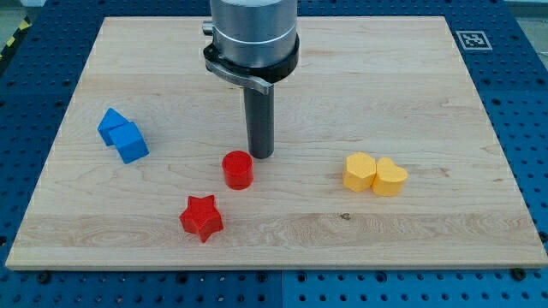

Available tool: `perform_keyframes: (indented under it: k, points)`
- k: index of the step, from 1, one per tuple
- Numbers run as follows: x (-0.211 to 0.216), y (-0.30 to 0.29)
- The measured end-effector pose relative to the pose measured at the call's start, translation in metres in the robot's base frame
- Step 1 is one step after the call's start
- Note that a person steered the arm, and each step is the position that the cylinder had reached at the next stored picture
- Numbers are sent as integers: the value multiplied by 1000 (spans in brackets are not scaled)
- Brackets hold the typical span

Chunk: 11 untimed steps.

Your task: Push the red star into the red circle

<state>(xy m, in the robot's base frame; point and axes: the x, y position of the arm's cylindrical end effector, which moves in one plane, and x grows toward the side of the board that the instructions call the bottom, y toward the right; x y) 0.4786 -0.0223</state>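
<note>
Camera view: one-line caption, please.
My tip beside the red circle; red star apart, toward the view's bottom left.

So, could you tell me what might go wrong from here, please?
My tip stands just right of and above the red circle, on the far side from the red star. Heading straight for the star could knock the circle away. A push off the star's centre could also spin it past the circle.

Red star [201, 217]: small solid block w/ five blunt points, lying flat on the table, lower centre-left of the view. Red circle [237, 169]: short upright cylinder, flat top up, just up & to the view's right of the star. The two sit near each other, not touching.
</note>
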Motion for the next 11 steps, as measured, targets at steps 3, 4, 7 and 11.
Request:
perform_keyframes:
  k: [3,4,7,11]
  points:
    - [-36,-24]
    - [3,-12]
    - [67,-112]
    - [95,-83]
